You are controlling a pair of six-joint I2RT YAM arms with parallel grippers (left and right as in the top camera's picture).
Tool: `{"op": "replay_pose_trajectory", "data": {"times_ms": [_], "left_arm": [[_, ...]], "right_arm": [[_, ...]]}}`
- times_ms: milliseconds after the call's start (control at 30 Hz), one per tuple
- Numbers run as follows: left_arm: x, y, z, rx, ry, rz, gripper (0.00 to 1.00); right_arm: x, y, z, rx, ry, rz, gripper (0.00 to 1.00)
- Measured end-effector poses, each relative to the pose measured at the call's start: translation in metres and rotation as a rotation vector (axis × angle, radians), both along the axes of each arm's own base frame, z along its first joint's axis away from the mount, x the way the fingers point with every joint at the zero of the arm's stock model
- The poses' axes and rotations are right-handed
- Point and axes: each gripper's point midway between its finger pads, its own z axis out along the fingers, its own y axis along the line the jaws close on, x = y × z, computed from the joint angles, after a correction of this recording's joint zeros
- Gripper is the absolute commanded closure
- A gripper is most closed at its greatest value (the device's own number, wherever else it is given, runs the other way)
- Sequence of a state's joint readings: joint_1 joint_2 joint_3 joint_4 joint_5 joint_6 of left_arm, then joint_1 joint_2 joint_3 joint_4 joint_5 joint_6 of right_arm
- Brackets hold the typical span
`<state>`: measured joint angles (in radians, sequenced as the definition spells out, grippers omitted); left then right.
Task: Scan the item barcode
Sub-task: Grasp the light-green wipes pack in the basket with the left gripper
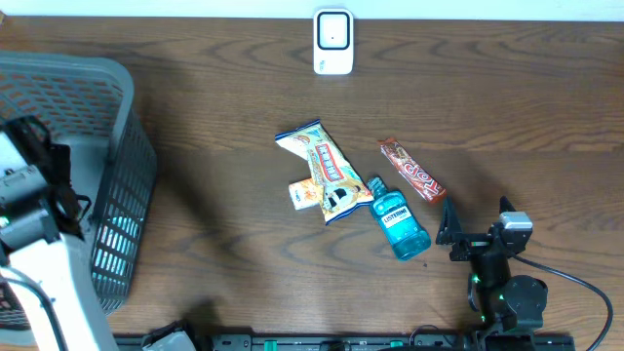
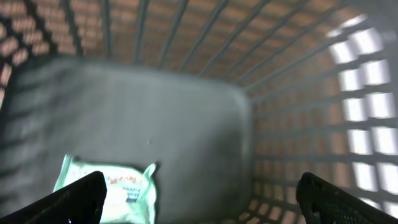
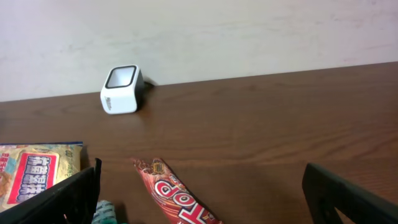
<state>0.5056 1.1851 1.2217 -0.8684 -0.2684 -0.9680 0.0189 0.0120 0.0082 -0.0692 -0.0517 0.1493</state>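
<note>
Lying beyond right fingers point(image 3: 62, 199): candy bar point(image 3: 177, 196).

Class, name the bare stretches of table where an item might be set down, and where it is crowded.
The table is bare between basket and snack bag, between scanner and snack bag, and right of the candy bar. Crowded: snack bag, small packet and mouthwash bottle bunch together.

We see a dark brown wood-grain table point(image 1: 224, 117) filling nearly the whole overhead frame. In the rt wrist view a pale, faintly mottled wall point(image 3: 249, 31) spans the top, meeting the table's far edge approx. mid-frame. Light even, shadows soft.
</note>
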Motion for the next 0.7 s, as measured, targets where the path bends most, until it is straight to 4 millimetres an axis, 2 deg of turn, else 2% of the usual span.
{"op": "replay_pose_trajectory", "data": {"times_ms": [233,433,600,700], "left_arm": [[0.005,0.012,-0.067,-0.224,0.125,0.025,0.02],[0.01,0.007,-0.12,-0.35,0.276,-0.027,0.02],[-0.001,-0.012,-0.151,-0.492,0.389,-0.046,0.02],[-0.006,-0.02,-0.157,-0.538,0.421,-0.052,0.02]], "right_arm": [[0.0,0.0,0.0,0.0,0.0,0.0,0.01],[0.0,0.0,0.0,0.0,0.0,0.0,0.01],[0.0,0.0,0.0,0.0,0.0,0.0,0.01],[0.0,0.0,0.0,0.0,0.0,0.0,0.01]]}}
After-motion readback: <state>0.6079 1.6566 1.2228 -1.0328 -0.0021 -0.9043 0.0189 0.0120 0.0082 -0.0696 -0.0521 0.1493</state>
